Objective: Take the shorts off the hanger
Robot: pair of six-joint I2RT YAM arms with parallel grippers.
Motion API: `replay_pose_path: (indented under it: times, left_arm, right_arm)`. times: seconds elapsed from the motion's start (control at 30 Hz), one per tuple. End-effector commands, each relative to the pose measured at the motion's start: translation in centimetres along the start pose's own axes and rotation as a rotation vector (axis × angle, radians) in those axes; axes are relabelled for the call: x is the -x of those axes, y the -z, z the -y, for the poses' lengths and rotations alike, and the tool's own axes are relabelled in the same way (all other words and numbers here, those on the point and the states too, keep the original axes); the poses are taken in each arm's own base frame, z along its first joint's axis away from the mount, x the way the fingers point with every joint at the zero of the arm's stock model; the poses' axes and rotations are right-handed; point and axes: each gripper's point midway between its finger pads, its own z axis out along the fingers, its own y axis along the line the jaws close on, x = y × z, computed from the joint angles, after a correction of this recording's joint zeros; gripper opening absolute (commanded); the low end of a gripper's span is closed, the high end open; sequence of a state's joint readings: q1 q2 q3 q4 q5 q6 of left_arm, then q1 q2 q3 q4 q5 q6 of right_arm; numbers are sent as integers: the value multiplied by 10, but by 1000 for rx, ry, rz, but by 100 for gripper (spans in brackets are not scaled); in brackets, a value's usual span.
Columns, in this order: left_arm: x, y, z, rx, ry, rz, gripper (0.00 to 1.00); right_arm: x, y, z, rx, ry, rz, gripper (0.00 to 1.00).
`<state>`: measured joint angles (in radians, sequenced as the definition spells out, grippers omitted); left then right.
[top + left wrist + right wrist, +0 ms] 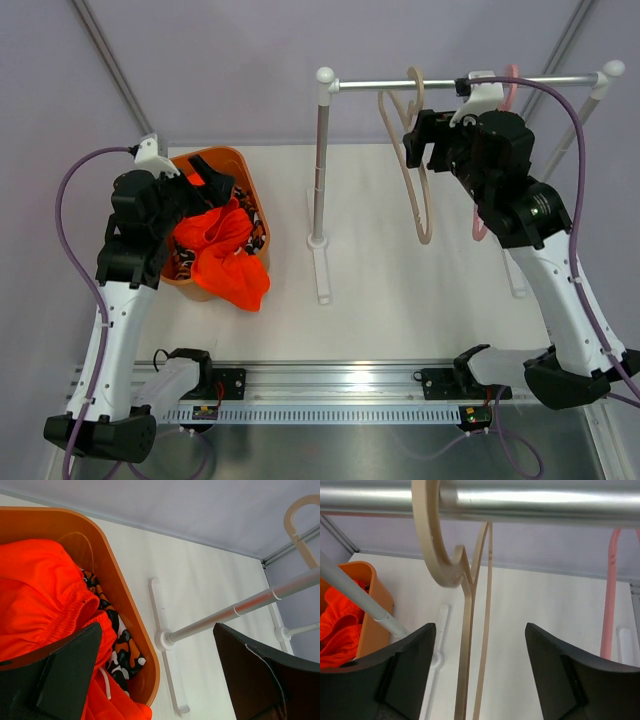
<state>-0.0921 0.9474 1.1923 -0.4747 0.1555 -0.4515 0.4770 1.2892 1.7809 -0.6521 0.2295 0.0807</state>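
White table (400, 290) carrying a garment rack whose metal rail (400, 84) runs across the far right on upright posts. The left arm (120, 300) bends over an orange basket (240, 160) at the far left; the right arm (560, 290) reaches up to the rail. The plain orange shorts (225, 255) lie heaped in the basket, one fold spilling over its near rim toward the table. A beige hanger (420, 190) and a pink hanger (609, 595) hang from the rail, well apart from the basket. The camouflage shorts (122, 655) are tucked against the basket's inner wall, partly under the orange pair. The left gripper (157, 630) hangs above the basket, jaws spread wide and gripping nothing; the right gripper (480, 630), not quite as wide, straddles the beige hanger's neck just below the rail without closing on it.
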Motion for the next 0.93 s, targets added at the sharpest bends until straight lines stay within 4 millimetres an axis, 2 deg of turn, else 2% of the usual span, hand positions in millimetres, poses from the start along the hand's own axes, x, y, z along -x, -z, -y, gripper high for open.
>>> replay_pose_path:
  times: [0.0,0.03,0.1,0.13,0.2,0.23,0.27,0.3,0.37,0.4,0.53,0.63,0.9]
  left_arm:
    - [11,11,19,-72,-63,13,99]
    - [11,13,20,-75,-66,13,99]
    - [8,18,26,-99,-69,7,99]
    - [6,20,29,-108,-71,4,99]
    - [0,26,35,-132,-82,-8,99]
    - [-2,27,36,-132,-88,-14,99]
    - [-5,31,39,-140,-102,-21,99]
    - [-12,32,39,-139,-110,-42,99]
    - [-20,36,41,-138,-134,-61,99]
    - [-24,40,40,-136,-152,-72,99]
    - [-42,52,38,-148,-198,-117,99]
    - [-49,60,34,-137,-231,-141,99]
    - [-45,73,37,-152,-252,-130,99]
  right_arm:
    - [7,23,13,-40,-37,43,89]
    - [9,33,16,-45,-52,54,92]
    - [0,39,18,-47,-58,37,100]
    - [0,48,19,-49,-76,42,100]
    - [-12,52,22,-53,-89,21,99]
    - [-12,64,24,-53,-105,38,99]
    - [-25,64,27,-64,-107,16,99]
    - [-23,75,31,-69,-119,41,100]
    - [-41,78,35,-82,-119,21,99]
    - [-41,87,39,-88,-132,37,100]
    - [-65,93,41,-88,-135,-3,99]
    - [-74,94,47,-113,-138,-11,100]
    - [-67,94,41,-77,-142,17,99]
